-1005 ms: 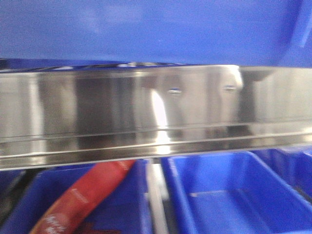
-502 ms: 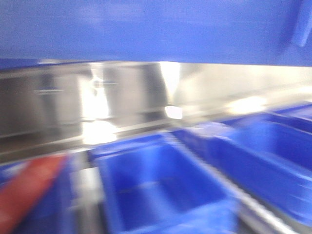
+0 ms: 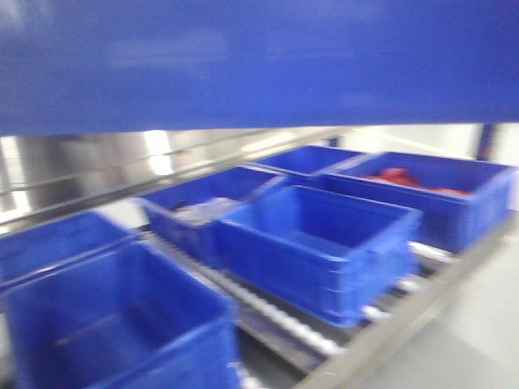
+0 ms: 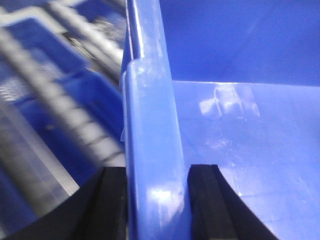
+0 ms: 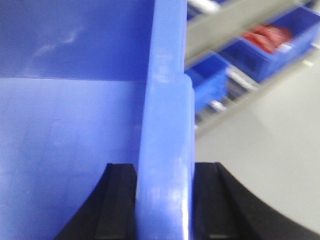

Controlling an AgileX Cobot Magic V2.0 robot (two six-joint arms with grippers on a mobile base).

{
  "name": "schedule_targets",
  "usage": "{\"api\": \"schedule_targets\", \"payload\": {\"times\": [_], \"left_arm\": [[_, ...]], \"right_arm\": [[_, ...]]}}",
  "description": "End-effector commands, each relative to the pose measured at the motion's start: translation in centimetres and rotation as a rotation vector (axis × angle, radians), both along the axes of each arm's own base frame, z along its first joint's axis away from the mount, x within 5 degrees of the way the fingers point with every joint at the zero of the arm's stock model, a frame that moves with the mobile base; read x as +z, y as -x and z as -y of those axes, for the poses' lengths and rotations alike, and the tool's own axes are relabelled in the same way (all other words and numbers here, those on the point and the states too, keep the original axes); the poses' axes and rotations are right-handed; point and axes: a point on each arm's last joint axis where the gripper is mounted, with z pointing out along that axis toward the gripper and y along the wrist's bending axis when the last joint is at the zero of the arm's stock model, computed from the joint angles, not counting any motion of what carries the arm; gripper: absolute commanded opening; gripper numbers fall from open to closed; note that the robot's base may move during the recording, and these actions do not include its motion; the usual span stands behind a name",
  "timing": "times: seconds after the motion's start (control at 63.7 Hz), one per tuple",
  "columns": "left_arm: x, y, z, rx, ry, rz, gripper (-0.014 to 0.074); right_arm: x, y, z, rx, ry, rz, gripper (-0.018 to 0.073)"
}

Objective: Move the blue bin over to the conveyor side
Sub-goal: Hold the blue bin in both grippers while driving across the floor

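The left gripper is clenched on a side wall of the blue bin. One black finger is outside the wall and the other inside, both touching its glossy rib. The right gripper grasps the wall on the other side the same way, with its fingers pressed to either face of the thick rim. The bin's smooth interior lies between the two wrists.

In the front view the bin is held up close, and its blurred wall fills the upper band. Below it runs a steel rail at the left. A rack of rollers slants away to the right and carries other bins set side by side. The far right bin holds something red, too blurred to name. Pale grey floor shows at the lower right, just beside the rack's edge.
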Motion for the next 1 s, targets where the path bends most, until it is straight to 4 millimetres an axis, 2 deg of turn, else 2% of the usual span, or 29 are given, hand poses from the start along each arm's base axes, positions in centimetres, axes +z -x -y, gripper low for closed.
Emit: {"api": "schedule_targets", "payload": {"times": [0.0,0.989], "left_arm": [[1.37,0.35,0.22,-0.01,0.023,0.114,-0.001],[1.44,0.31,0.21,-0.008,0.023,0.122,-0.001]], "right_arm": [[1.5,0.25,0.16,0.016,-0.017,0.133,-0.0081],[1.5,0.25,0.16,0.016,-0.017,0.133,-0.0081]]}}
